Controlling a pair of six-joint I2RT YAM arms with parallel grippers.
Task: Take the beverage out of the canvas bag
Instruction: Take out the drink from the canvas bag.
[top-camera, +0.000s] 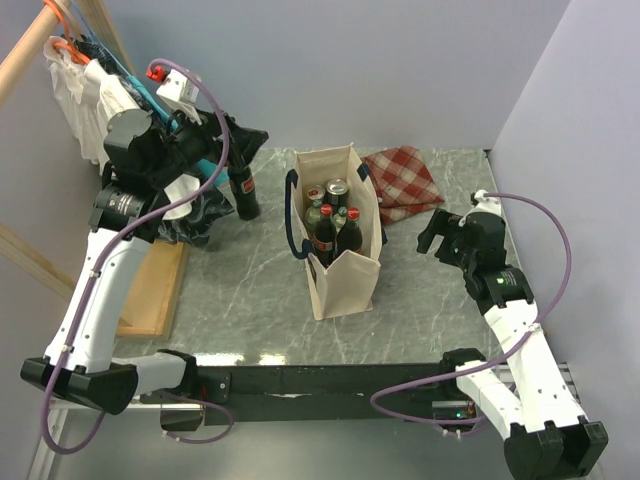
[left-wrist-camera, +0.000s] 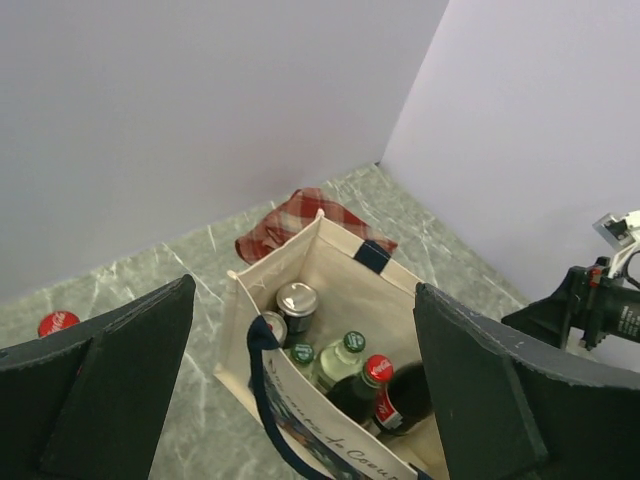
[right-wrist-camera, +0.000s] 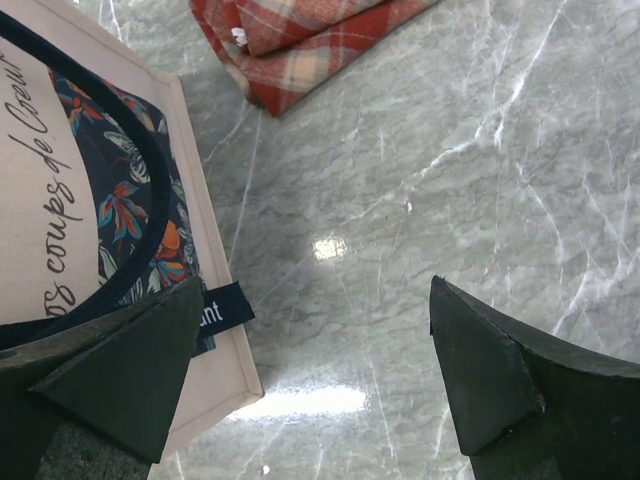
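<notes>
The cream canvas bag (top-camera: 345, 275) stands upright at the table's middle, and also shows in the left wrist view (left-wrist-camera: 365, 290) and the right wrist view (right-wrist-camera: 60, 180). Inside it are two cans (left-wrist-camera: 296, 300), two green-capped bottles (left-wrist-camera: 352, 342) and two red-capped cola bottles (left-wrist-camera: 378, 368). Another cola bottle (top-camera: 246, 192) stands on the table left of the bag; its red cap (left-wrist-camera: 58, 322) shows beside my left finger. My left gripper (top-camera: 240, 145) (left-wrist-camera: 305, 290) is open and empty, above that bottle. My right gripper (top-camera: 432, 232) (right-wrist-camera: 316, 285) is open and empty, low beside the bag's right side.
A folded red checked cloth (top-camera: 403, 180) lies behind and right of the bag. A wooden board (top-camera: 155, 290) lies at the table's left edge. Cloths hang on a wooden rack (top-camera: 75, 80) at the far left. Walls close the back and right.
</notes>
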